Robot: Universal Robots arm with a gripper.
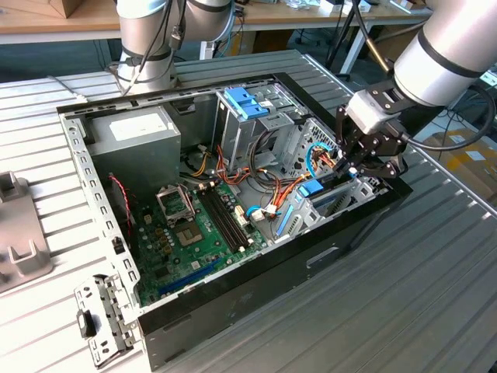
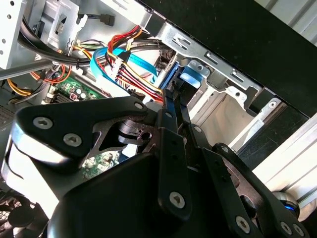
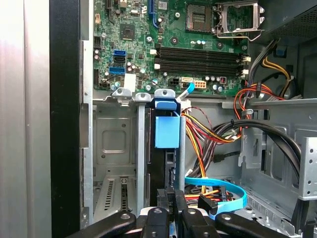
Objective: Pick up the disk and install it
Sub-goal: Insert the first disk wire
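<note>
At the exterior view's left, the power supply box (image 1: 138,128) is sitting in the open computer case (image 1: 233,299), with the motherboard (image 1: 194,229) lying in the middle. Further right, the disk (image 1: 317,196) is standing on edge in its bay by the case's right wall, its blue tab (image 3: 167,130) showing in the first wrist view. The gripper (image 1: 356,165) is reaching in over it, jaws drawn together on the disk's edge. Seating it well probably means pushing straight along the bay rails and keeping clear of the coloured cables (image 3: 208,134) beside it.
</note>
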